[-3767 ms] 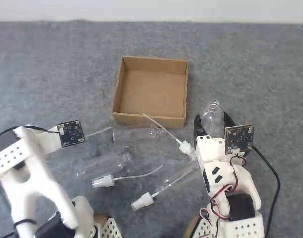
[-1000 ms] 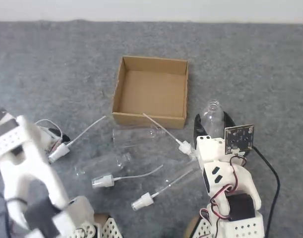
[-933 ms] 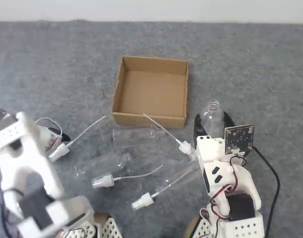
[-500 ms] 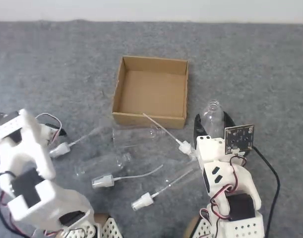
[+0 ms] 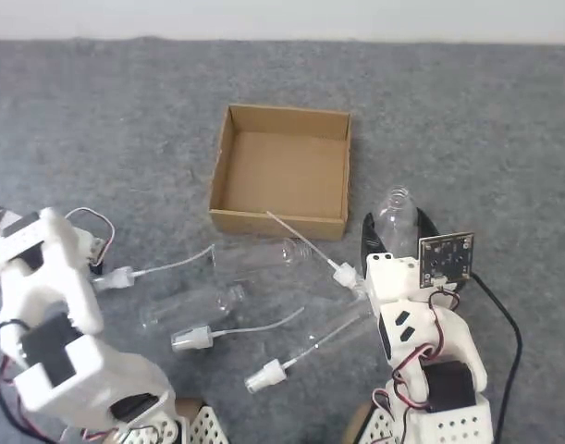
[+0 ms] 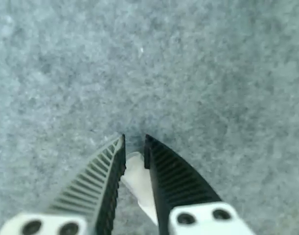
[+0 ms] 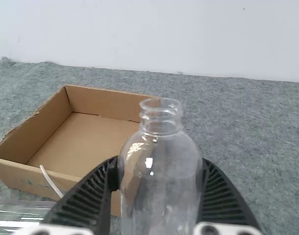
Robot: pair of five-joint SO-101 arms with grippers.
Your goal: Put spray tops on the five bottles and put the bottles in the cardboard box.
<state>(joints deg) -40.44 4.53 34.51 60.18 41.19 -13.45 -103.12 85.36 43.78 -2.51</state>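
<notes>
Since the earliest frame, the left arm had swung down onto the grey carpet [image 5: 125, 120], where the left gripper [image 6: 133, 139] pinched a white plastic spray top [image 6: 138, 182] between near-closed fingers, its thin tube reaching toward two clear bottles [image 5: 194, 303] lying flat. The right gripper [image 7: 159, 169] stayed clamped around an upright clear plastic bottle [image 7: 159, 142], uncapped, just beside the open brown cardboard box [image 5: 277, 225].

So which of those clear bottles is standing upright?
The bottle held in the right gripper, beside the cardboard box: its open neck points up, while the other bottles on the carpet lie on their sides.
</notes>
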